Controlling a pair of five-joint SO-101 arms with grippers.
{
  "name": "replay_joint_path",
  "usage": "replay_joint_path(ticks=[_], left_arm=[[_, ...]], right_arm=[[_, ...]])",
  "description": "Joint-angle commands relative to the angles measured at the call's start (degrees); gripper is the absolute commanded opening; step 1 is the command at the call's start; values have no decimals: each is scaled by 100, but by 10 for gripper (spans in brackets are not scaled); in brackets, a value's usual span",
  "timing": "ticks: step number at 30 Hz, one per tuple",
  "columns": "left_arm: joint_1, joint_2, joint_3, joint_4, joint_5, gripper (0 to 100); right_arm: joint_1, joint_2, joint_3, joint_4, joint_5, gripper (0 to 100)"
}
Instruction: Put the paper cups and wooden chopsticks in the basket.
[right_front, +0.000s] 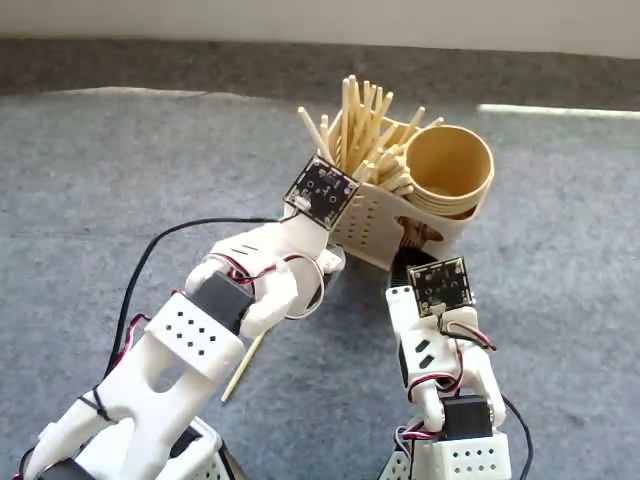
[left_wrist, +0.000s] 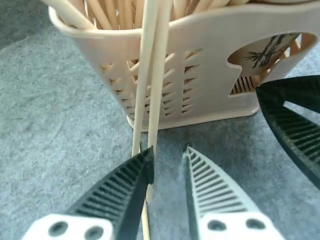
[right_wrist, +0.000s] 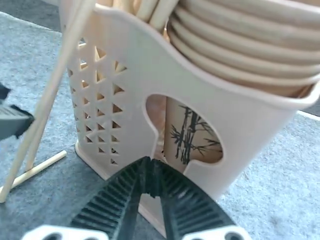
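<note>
The beige basket (right_front: 375, 225) stands upright on the grey worktop (right_front: 120, 170), toward the far edge. Its 1 compartment is packed w/ wooden chopsticks (right_front: 362, 130), standing on end and fanning out above the rim. The other holds a nested stack of paper cups (right_front: 450, 165), mouths up. A bamboo print on the cups shows thru a cut-out in the basket wall.

The left pincer (left_wrist: 167, 156) sits low, just in front of the basket's perforated wall. Its jaws are part-open w/ a clear gap between the tips. 2 leaning chopsticks (left_wrist: 150, 75) stand outside the basket, tilted against its wall, w/ lower ends down by the pincer's black jaw. They touch that jaw's tip but the jaws aren't clamping them.

The right pincer (right_wrist: 150, 165) is close up to the wall below the cut-out. Its tips are all but together and hold nothing.

1 loose chopstick (right_front: 243, 368) lies flat on the worktop beside the left arm (right_front: 250, 290), apart from the basket.
</note>
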Motion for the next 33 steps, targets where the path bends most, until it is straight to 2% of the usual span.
replay_joint_path(ticks=[1, 9, 16, 25, 28, 30, 33], left_arm=[[57, -198, 171, -624, -9, 109], [-57, -198, 936, -1837, -9, 107], [-259, -233, 1024, -1934, -35, 11], [-215, -251, 189, -431, -9, 7], [-215, -251, 31, -220, -9, 8], [-215, -242, 13, -220, 0, 36], [-136, -242, 40, -220, 246, 128]], right_arm=[[66, -110, 92, -22, -26, 5], [66, -110, 92, -22, -26, 5], [66, -110, 92, -22, -18, 5], [66, -110, 101, -22, -18, 5], [66, -110, 101, -22, -18, 5], [66, -110, 101, -22, -18, 5], [66, -110, 101, -22, -18, 5]])
